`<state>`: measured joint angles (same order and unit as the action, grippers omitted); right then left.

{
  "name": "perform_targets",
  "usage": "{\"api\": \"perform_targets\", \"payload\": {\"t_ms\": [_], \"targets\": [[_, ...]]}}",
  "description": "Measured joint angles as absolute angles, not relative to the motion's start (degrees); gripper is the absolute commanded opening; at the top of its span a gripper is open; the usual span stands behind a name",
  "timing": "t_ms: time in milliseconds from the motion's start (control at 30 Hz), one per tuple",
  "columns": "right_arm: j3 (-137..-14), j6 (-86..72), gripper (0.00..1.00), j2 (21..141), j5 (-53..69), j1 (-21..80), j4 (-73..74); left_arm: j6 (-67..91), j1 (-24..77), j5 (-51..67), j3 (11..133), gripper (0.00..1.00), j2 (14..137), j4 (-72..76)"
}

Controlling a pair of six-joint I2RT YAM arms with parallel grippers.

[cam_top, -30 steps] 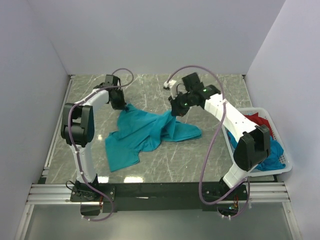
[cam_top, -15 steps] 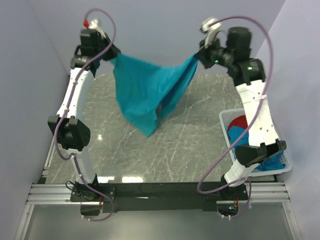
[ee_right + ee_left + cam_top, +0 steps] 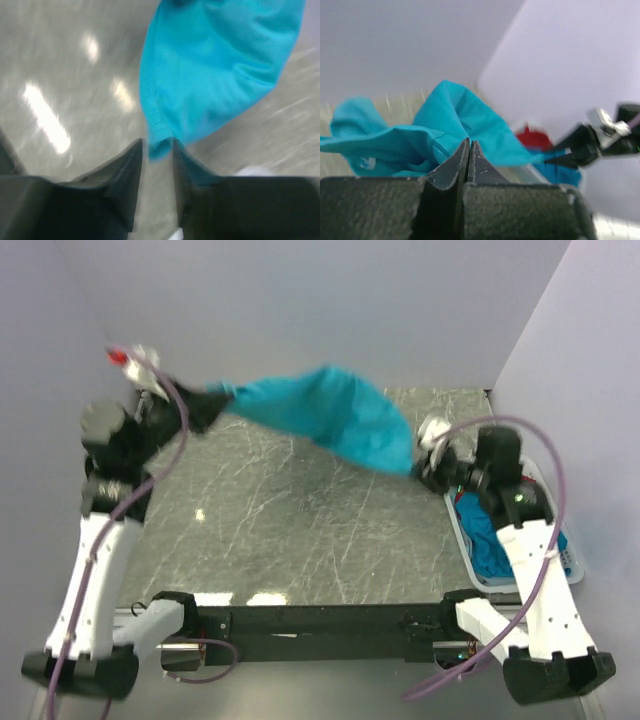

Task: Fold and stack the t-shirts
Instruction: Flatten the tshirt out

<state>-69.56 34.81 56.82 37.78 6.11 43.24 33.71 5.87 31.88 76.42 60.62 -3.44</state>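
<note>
The teal t-shirt (image 3: pixel 330 410) is in the air above the table, billowing between my two grippers. My left gripper (image 3: pixel 215 402) is shut on one end of it; in the left wrist view the jaws (image 3: pixel 469 142) are pressed together with teal cloth (image 3: pixel 455 115) right behind them. My right gripper (image 3: pixel 425 468) is letting go of the other end; in the right wrist view a corner of the shirt (image 3: pixel 215 65) sits between its fingertips (image 3: pixel 157 142), the jaws a little apart. A blue shirt (image 3: pixel 490 540) and a red shirt (image 3: pixel 532 137) lie in the basket.
The white slatted basket (image 3: pixel 575 575) stands at the right table edge, right beside the right arm. The marble tabletop (image 3: pixel 300 520) lies below the shirt. Walls close in at the left, back and right.
Both arms swung up. The teal shirt, first lifted off the table, went from hanging between them to billowing sideways.
</note>
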Motion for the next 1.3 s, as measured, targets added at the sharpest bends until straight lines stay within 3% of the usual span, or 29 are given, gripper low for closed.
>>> {"api": "perform_targets", "payload": {"t_ms": [33,133,233,400,633,933,1067,1300], "targets": [[-64.6,37.3,0.54,54.8,38.0,6.1,44.7,33.6,6.1,33.5,70.3,0.00,56.7,-4.3],[-54.4,43.0,0.62,52.6,36.9,6.1,50.6,33.5,6.5,37.1,57.3,0.00,50.4,-7.6],[-50.7,44.8,0.67,53.1,36.1,6.1,54.0,34.2,6.4,38.2,45.9,0.00,47.0,-15.2],[-54.6,41.5,0.68,56.9,38.0,6.2,52.0,38.7,6.4,38.1,35.0,0.00,40.1,-25.1],[-76.0,31.6,0.61,89.1,39.2,10.1,46.3,43.7,6.5,35.3,30.7,0.00,36.6,-27.8],[-118.8,17.4,0.58,128.2,27.7,16.9,48.1,47.9,6.5,31.4,29.3,0.00,37.3,-28.2],[-132.5,11.9,0.59,138.4,21.6,18.7,47.1,48.9,6.5,30.4,29.0,0.00,37.8,-28.2],[-134.5,8.1,0.61,144.6,16.0,19.4,47.4,49.0,6.5,29.6,29.0,0.00,39.6,-28.0]]}}
